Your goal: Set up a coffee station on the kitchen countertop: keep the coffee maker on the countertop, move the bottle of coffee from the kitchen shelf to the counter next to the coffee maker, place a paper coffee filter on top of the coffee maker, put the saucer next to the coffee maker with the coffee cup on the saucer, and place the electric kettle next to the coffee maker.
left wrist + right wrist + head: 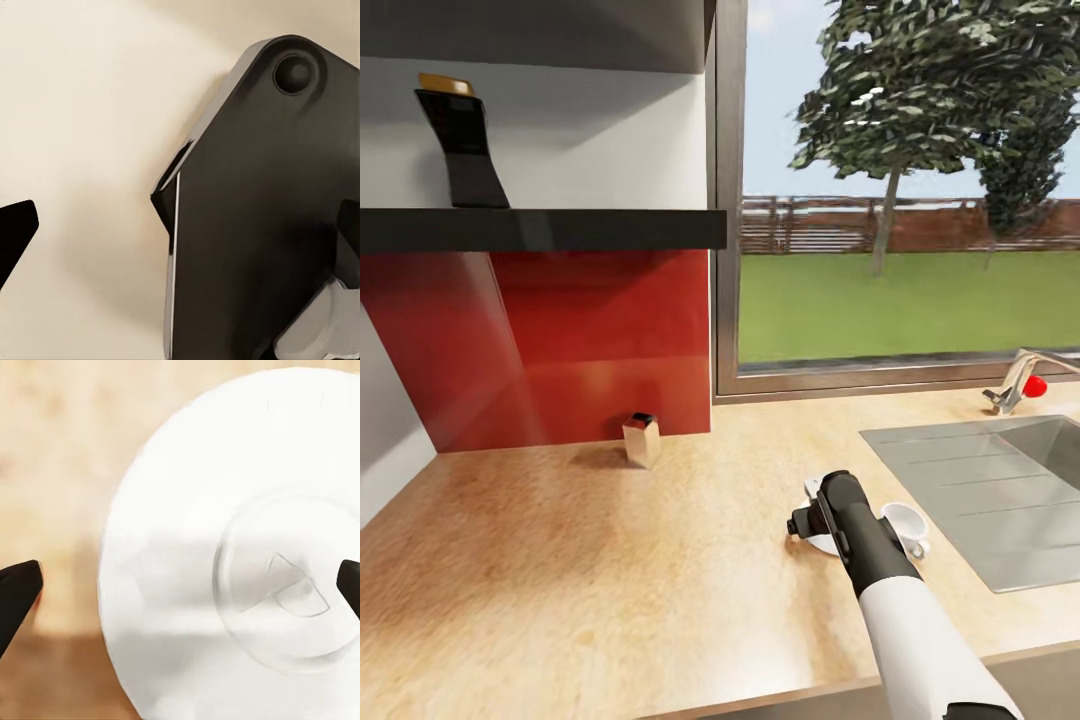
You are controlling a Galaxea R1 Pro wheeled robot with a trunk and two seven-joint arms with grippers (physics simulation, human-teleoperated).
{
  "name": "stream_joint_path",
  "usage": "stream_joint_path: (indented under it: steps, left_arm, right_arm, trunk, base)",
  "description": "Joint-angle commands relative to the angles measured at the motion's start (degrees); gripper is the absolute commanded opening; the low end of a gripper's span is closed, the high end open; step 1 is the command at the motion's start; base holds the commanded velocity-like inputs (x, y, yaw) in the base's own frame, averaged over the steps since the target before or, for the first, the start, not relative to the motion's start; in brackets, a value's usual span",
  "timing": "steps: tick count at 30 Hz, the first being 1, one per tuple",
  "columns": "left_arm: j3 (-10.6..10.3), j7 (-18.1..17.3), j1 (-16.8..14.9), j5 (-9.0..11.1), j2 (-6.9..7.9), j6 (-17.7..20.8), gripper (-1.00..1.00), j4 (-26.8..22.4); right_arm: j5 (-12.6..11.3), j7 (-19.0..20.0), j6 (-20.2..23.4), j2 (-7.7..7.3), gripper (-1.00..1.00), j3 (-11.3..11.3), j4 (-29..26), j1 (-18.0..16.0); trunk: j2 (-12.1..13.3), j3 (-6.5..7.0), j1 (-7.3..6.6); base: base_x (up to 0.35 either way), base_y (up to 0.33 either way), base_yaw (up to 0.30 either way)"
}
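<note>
One arm is seen extended over the wooden countertop [610, 560], its right gripper [180, 585] spread wide and released directly above the white saucer [225, 547]. The coffee cup [905, 525] is set just beside that saucer, near the sink [1000, 480]. Whether the left gripper is open cannot be told.

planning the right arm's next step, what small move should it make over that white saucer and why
Probably lower the right tool straight down a little onto the round white saucer. The right wrist view shows both dark fingertips spread wide with the saucer below and nothing between them, and the head view places the arm above the saucer beside the white coffee cup on the wooden countertop.
</note>
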Motion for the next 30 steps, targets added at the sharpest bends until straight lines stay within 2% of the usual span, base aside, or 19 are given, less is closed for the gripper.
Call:
stream_joint_path:
  steps: [1, 30]
  left_arm:
    - [0.4, -0.1, 0.0, -0.2, -0.05, 0.0, 1.0, -0.1]
    - [0.4, -0.1, 0.0, -0.2, -0.03, 0.0, 1.0, -0.1]
  right_arm:
    - [1.2, 0.4, 0.1, 0.05, -1.0, -0.2, 2.7, 0.0]
    - [0.1, 2.5, 0.1, 0.13, -1.0, -0.6, 3.6, 0.0]
  trunk:
    - [-0.1, -0.09, 0.39]
    - [-0.1, -0.09, 0.39]
  base:
    - [0.0, 0.0, 0.0]
    - [0.0, 0.0, 0.0]
